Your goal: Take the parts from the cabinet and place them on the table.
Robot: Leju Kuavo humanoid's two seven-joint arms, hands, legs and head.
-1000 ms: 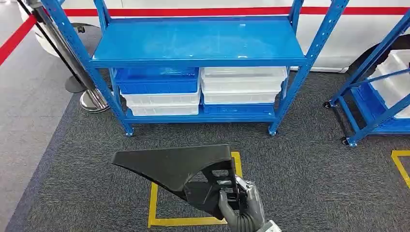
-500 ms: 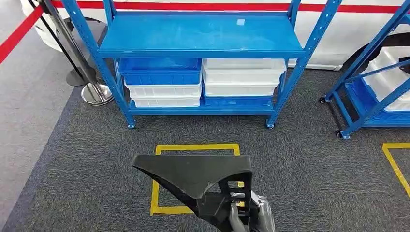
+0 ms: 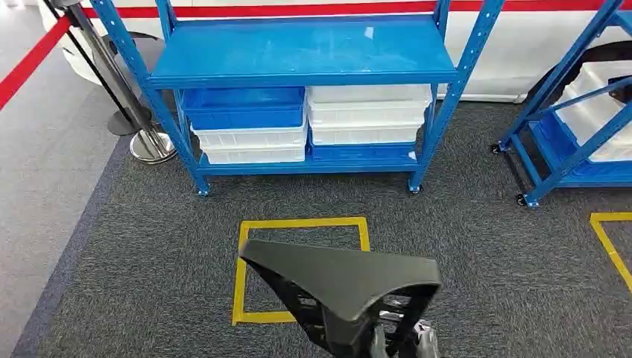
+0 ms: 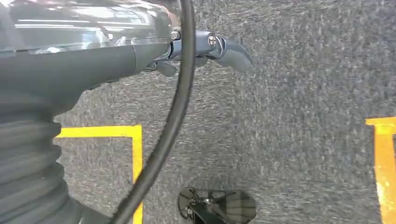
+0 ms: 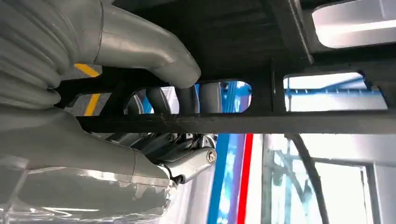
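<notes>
A large black plastic part [image 3: 339, 287], a flat wedge-shaped panel with a ribbed open frame under it, hangs low in the middle of the head view above the carpet. My right hand [image 3: 402, 344] grips its frame from below, mostly hidden by the part. In the right wrist view the right hand [image 5: 140, 93] has its thumb pressed on the black part [image 5: 261, 51] and its fingers hooked through a slot in the frame. My left hand [image 4: 205, 46] hangs over the grey carpet, holding nothing, fingers loosely apart.
A blue shelf rack [image 3: 298, 52] stands ahead with a bare upper shelf and stacked blue and white bins [image 3: 313, 123] below. A second blue rack [image 3: 574, 134] is at the right. A yellow floor square [image 3: 250, 276] lies under the part. A stanchion [image 3: 145, 142] with red belt stands left.
The whole view has shifted, so the camera has moved. In my view the black part has sunk lower and to the right and turned, still gripped by the right hand.
</notes>
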